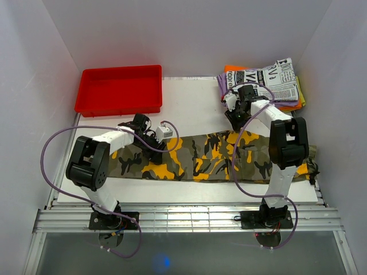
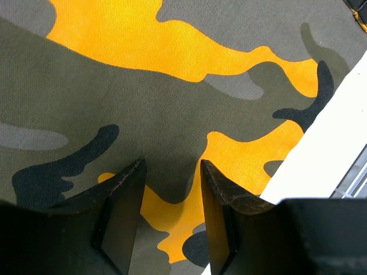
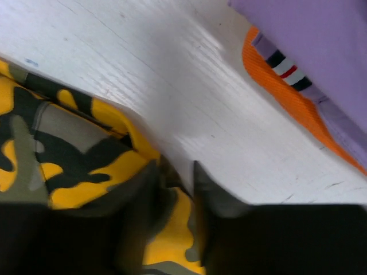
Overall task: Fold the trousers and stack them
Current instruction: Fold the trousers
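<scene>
- The trousers lie stretched flat across the near half of the table, one long camouflage strip running left to right.
- Step in hand, by my reading: taking hold for the first fold. To do it well, grip both ends at matching edges, bite only the cloth and lift level — no twist, no drag.
- Left tool hangs just above the left stretch, jaws spread, nothing between them but the cloth below.
- Right tool sits at the far edge of the right stretch, jaws close together with a ridge of cloth in the gap — too blurred, so I cannot tell if it truly pinches.
- Just beyond it is the stack of folded garments; the red tray sits at the far left.
</scene>
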Available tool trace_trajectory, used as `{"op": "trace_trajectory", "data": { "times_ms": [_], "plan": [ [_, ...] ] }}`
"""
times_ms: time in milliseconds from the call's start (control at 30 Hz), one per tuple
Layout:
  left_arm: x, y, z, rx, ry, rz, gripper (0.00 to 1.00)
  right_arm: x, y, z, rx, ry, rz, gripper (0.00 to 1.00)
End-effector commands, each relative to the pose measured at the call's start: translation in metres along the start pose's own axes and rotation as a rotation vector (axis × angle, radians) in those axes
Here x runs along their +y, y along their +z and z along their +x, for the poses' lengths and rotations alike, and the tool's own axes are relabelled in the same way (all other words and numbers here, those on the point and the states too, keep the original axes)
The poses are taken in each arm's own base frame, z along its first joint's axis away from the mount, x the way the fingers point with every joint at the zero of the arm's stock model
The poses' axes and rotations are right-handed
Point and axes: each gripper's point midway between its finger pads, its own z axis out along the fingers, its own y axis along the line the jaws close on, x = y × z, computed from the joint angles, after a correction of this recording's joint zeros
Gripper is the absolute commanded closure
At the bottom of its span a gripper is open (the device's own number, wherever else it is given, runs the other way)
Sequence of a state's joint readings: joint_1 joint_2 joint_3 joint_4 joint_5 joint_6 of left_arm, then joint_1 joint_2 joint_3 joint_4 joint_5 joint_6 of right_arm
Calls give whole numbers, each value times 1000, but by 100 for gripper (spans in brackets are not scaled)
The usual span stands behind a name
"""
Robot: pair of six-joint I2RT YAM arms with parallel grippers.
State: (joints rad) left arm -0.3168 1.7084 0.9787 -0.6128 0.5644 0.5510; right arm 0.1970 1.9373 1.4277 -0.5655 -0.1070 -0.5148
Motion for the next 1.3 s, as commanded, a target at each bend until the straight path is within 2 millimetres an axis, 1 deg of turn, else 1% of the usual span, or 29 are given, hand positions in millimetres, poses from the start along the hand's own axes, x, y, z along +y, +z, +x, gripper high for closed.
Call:
{"op": "trace_trajectory", "data": {
  "times_ms": [0,67,100,133,200,233,267,300,367,433,467,533,567,600,633,700,733,800,833,900,933,1000,1033,1067,1100,1133,1167,1233,1267],
  "plan": [
    [6,6,77,268,-73,-58,45,-18,-12,-5,23,8,34,55],
    [2,4,81,286,-81,-46,45,-12,-21,-3,14,4,14,36],
    [0,3,83,290,-79,-45,45,-10,-35,-6,-14,-7,19,33],
    [-3,2,87,298,-69,-40,45,-8,-42,-7,-26,-16,20,33],
    [-10,0,101,322,-68,-31,45,1,-61,-14,-79,-31,-6,44],
    [-12,-3,101,317,-58,-35,45,8,-64,-8,-74,-40,-31,51],
    [-17,-4,109,331,-64,-29,44,22,-71,-8,-97,-45,-86,68],
    [-18,-5,111,333,-63,-31,44,30,-72,-4,-97,-49,-113,72],
    [-19,-7,112,330,-75,-40,41,53,-62,21,-35,-36,-185,80],
    [-15,-8,110,322,-111,-53,40,63,-54,36,-2,-12,-221,81],
    [-14,-8,110,322,-155,-47,39,73,-46,53,39,18,-248,82],
    [-3,-12,97,265,-222,-49,36,76,-35,58,37,43,-248,82],
    [0,-13,93,245,-256,-42,36,79,-24,69,68,57,-260,80],
    [5,-17,85,212,-308,-48,34,74,-16,67,58,62,-239,79],
    [21,-28,70,130,-364,-61,33,71,-9,71,75,62,-225,74],
    [38,-46,57,50,-473,-74,31,69,7,80,115,68,-227,70],
    [69,-73,50,-33,-548,-131,29,67,11,83,130,69,-218,63],
    [90,-101,48,-104,-644,-159,28,68,15,91,158,74,-222,49],
    [117,-133,52,-178,-699,-222,27,68,15,93,164,71,-215,40],
    [134,-166,65,-215,-748,-286,26,69,10,95,161,65,-210,33],
    [147,-189,84,-241,-783,-344,26,70,8,98,168,65,-213,31],
    [158,-217,105,-236,-811,-411,26,71,2,98,169,59,-212,26],
    [163,-232,128,-240,-858,-447,26,70,0,94,161,56,-210,20],
    [166,-243,139,-231,-853,-475,26,72,-5,92,156,57,-222,11],
    [169,-251,152,-225,-871,-498,26,72,-8,88,147,52,-228,10],
    [171,-262,173,-215,-912,-531,26,72,-12,84,135,48,-236,6],
    [170,-262,186,-189,-925,-527,26,70,-18,71,99,37,-242,3],
    [171,-269,209,-162,-965,-555,26,72,-27,64,86,32,-261,2],
    [171,-268,216,-152,-975,-555,26,69,-34,55,60,25,-259,2]
  ]
}}
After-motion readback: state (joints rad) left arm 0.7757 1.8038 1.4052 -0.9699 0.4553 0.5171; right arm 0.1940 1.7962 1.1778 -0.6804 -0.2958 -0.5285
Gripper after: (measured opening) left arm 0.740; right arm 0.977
